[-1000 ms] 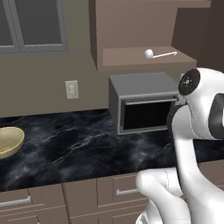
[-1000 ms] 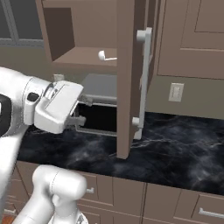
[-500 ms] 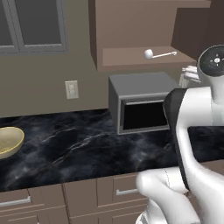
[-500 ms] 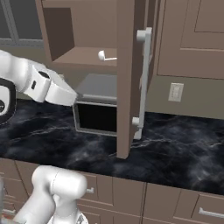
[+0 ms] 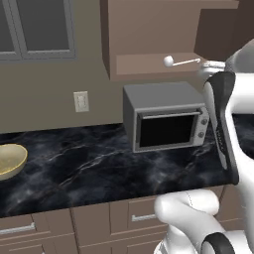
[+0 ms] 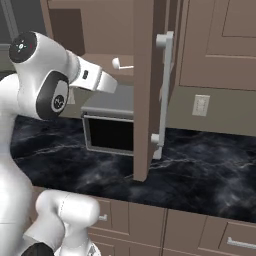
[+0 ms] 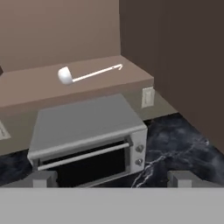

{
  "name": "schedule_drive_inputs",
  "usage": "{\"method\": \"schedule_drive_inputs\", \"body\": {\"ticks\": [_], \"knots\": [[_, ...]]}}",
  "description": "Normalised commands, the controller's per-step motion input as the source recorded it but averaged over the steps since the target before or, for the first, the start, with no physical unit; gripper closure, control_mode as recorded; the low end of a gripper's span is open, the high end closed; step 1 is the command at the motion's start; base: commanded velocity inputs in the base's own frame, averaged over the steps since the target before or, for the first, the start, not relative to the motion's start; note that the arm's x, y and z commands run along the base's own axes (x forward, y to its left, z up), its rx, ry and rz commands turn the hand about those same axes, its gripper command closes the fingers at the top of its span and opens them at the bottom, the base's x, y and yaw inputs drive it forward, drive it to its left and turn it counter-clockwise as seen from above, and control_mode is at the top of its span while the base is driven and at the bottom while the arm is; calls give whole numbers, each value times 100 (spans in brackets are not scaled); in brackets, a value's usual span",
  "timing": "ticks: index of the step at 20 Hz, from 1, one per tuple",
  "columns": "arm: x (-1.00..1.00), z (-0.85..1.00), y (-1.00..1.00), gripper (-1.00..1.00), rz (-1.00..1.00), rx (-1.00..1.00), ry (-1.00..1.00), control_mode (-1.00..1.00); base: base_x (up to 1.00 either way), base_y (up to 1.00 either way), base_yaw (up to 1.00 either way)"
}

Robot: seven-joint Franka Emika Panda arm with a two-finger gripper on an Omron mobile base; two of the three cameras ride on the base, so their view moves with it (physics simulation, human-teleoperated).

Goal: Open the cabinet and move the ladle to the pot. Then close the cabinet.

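The brown wall cabinet stands open, its door (image 6: 146, 90) swung out edge-on with the long silver bar handle (image 6: 163, 95) facing right. The ladle (image 7: 65, 75) lies on the cabinet's lower shelf (image 7: 39, 87), round bowl to the left and thin rod pointing right. It also shows as the ladle (image 5: 169, 61) and the ladle (image 6: 116, 63). My gripper (image 7: 113, 178) is open, empty, and held back from the shelf at about its height, looking at the ladle over the oven. In the right base view the gripper (image 6: 112, 86) sits just left of and below the ladle. The pot is at the counter's far left.
A grey toaster oven (image 5: 166, 117) sits on the black marble counter (image 5: 89, 168) right under the shelf. The yellow pot (image 5: 10, 159) rests at the counter's far left. The open door (image 7: 183, 65) stands close on the hand's right. Closed cabinets (image 6: 220, 40) and drawers (image 5: 144, 216) flank the area.
The arm has swung up from in front of the oven to shelf height, and the hand now points toward the ladle. The jaws stayed open; the ladle and door have not moved.
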Motion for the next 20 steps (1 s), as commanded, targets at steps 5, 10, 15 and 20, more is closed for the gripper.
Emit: {"method": "schedule_drive_inputs", "body": {"ticks": [5,10,15,20], "knots": [[72,0,7,-100,32,6,1,-100,0,0,0],[71,0,22,-100,29,6,2,-100,0,0,0],[77,0,14,-100,21,3,0,-100,0,0,0],[59,0,3,-100,10,0,0,-100,0,0,0]]}}
